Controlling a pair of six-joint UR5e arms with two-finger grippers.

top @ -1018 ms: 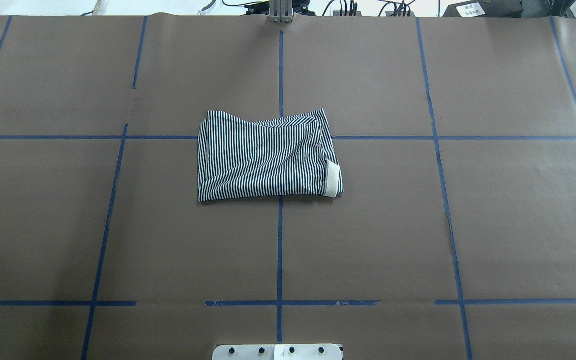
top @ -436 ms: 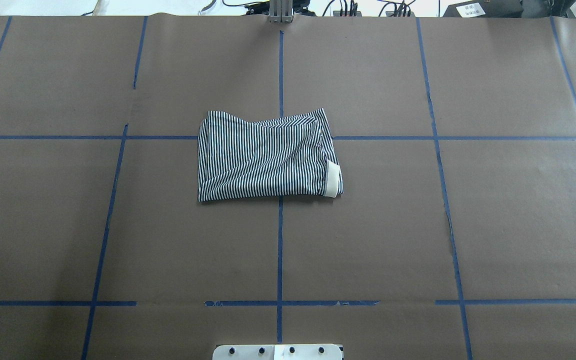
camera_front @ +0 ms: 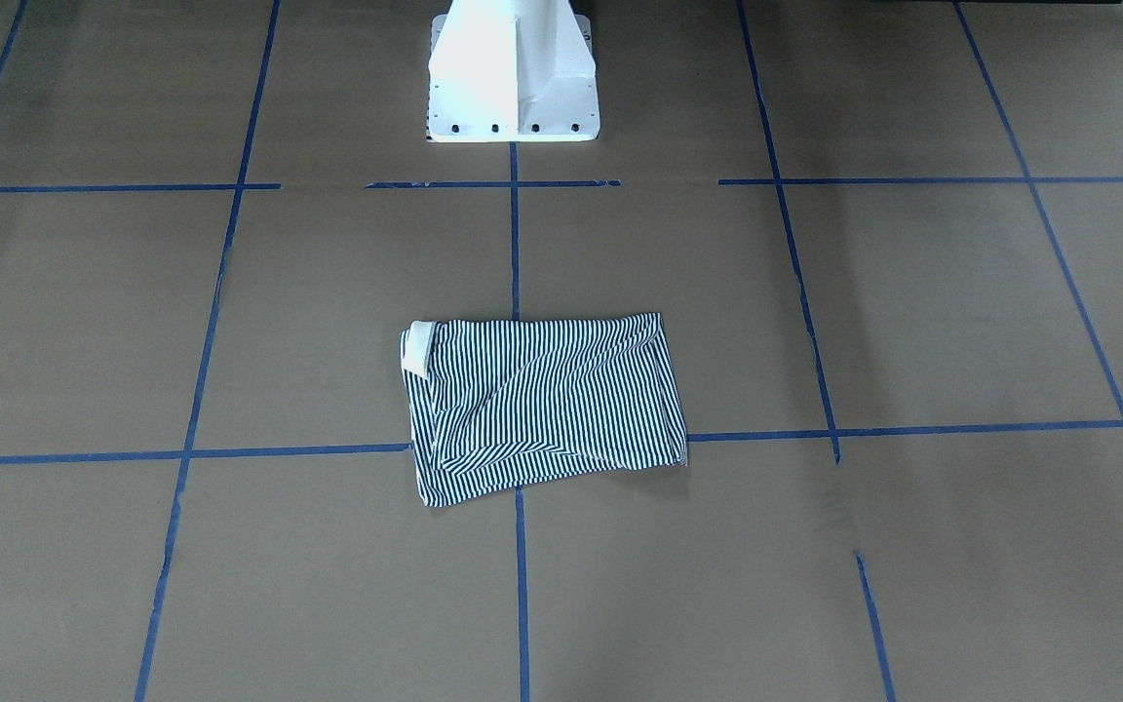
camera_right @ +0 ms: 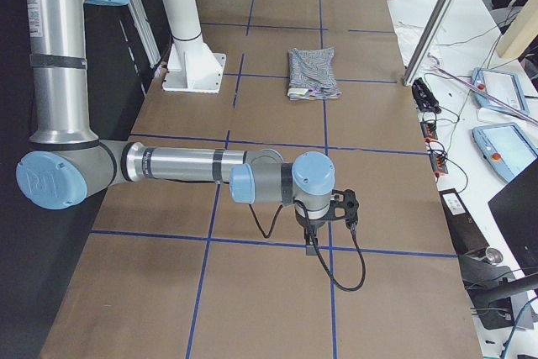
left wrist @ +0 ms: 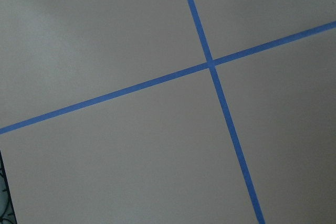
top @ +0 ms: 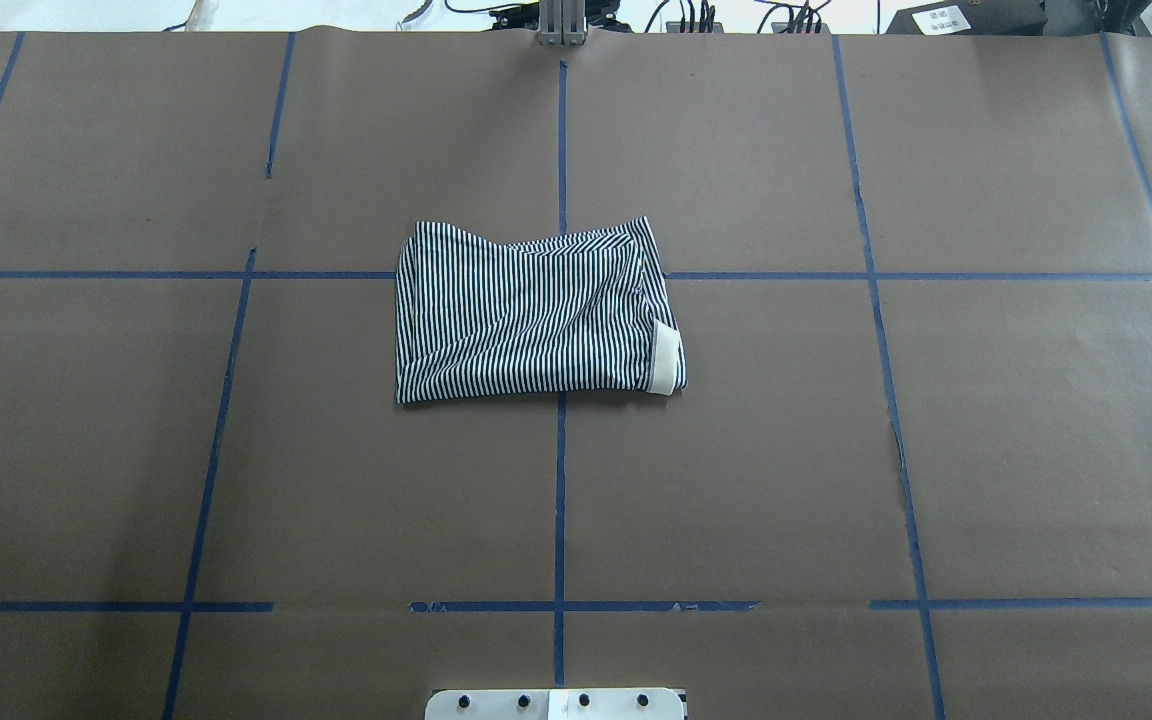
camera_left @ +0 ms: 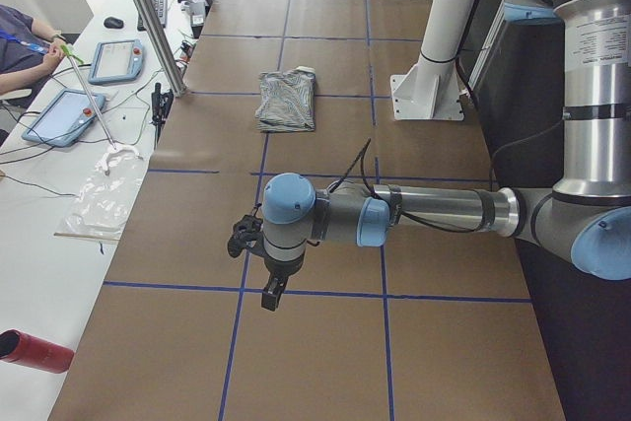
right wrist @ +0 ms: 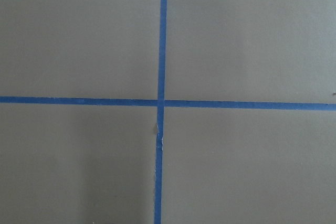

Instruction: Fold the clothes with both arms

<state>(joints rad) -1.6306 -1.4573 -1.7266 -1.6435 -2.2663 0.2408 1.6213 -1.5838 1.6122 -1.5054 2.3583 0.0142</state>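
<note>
polo shirt (top: pixel 536 315) lies folded on table (top: pixel 236 480): judged soft, light, limp. take hold at layered corners. left hand (camera_left: pixel 269 296), right hand (camera_right: pixel 311 247): cannot tell if wide or narrow.

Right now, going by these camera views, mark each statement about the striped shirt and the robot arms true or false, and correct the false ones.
1. The shirt lies folded into a compact rectangle. True.
2. A gripper is clamped on the shirt. False: the left arm and the right arm are both well apart from it.
3. A cream collar shows at one corner of the shirt. True.
4. The shirt lies clear of every tape line. False: it covers a crossing of the blue tape lines.
</note>
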